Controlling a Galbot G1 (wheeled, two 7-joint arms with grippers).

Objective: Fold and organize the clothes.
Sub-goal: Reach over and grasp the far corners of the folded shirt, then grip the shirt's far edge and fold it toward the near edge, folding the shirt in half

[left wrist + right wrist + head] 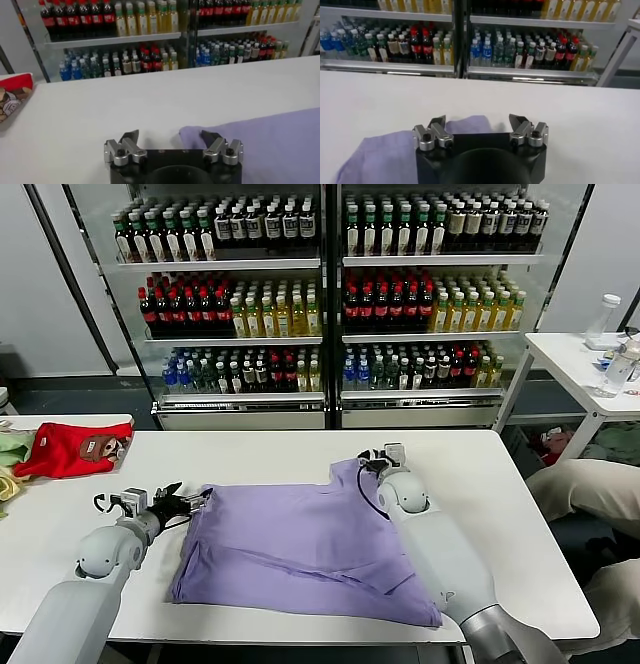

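Black fingers [131,136] of the left gripper [171,136] stand spread wide, one tip over bare white surface [150,105], the other at the edge of the lavender T-shirt [270,142], pinching nothing. In the head view this left gripper [190,504] sits at the shirt's left edge. The right gripper [477,121] also has its fingers [438,123] spread apart, empty, hovering above a bunched corner of the lavender cloth [390,150]; in the head view it [372,461] is at the shirt's far edge, near the neckline. The shirt [290,544] lies partly folded, plain side up, in the middle of the surface [480,484]. A red shirt [72,448] rests at the far left corner, well apart. Shelves of bottles [330,284] stand behind.
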